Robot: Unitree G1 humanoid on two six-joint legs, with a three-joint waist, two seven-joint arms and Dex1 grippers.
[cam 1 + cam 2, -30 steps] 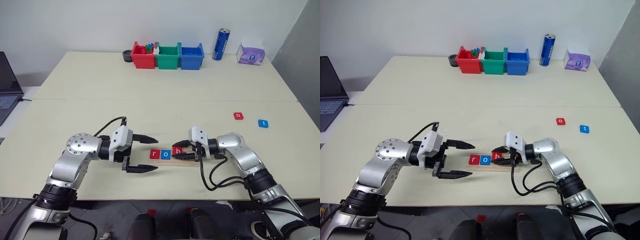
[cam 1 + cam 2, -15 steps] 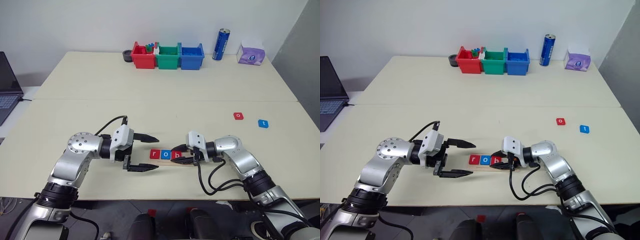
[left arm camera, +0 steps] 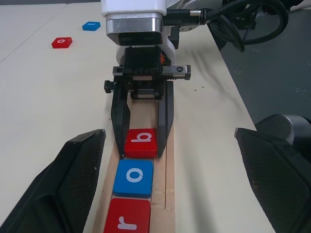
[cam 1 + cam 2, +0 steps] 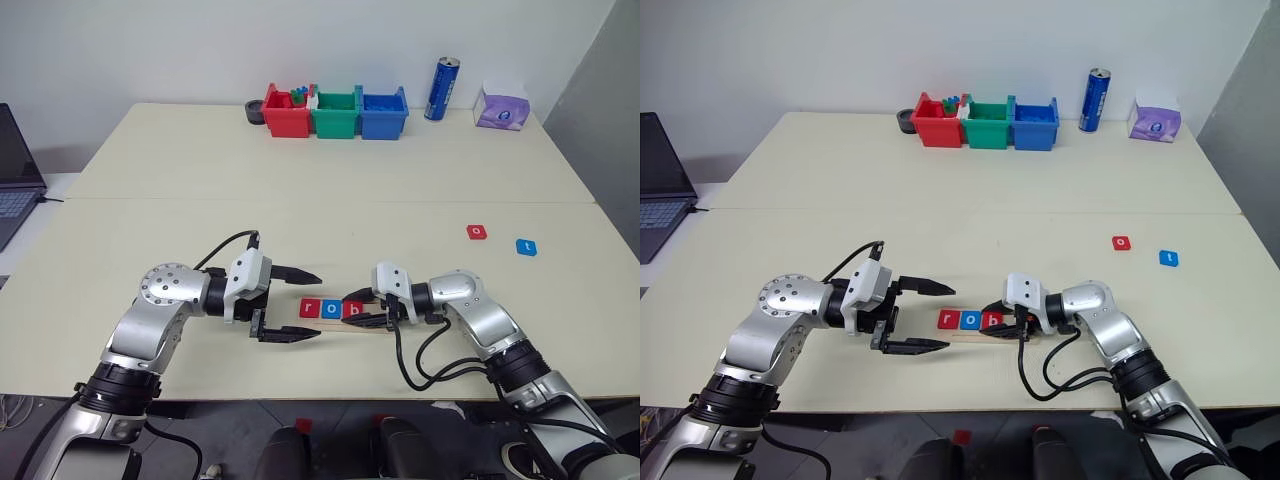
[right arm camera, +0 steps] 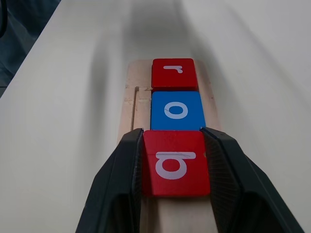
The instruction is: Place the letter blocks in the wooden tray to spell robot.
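The wooden tray (image 4: 385,326) lies near the table's front edge. In it, a red letter block "r" (image 4: 310,308), a blue "o" (image 4: 331,308) and a red "b" (image 4: 350,309) sit in a row, touching. My right gripper (image 4: 352,310) is shut on the "b" block (image 5: 176,165), one finger (image 5: 121,179) on each side of it. Just left of the row, my left gripper (image 4: 316,306) is open, and its fingers (image 3: 63,184) hold nothing. A red "o" block (image 4: 477,232) and a blue "t" block (image 4: 526,247) lie loose on the table at the right.
Red (image 4: 286,112), green (image 4: 335,113) and blue (image 4: 384,113) bins stand at the table's far edge. Right of them are a blue can (image 4: 441,88) and a purple tissue box (image 4: 502,108). A laptop (image 4: 15,180) sits at the far left.
My right gripper has shifted slightly left and down with the "b" block, bringing it into line against the "o". The left gripper has stayed put, open.
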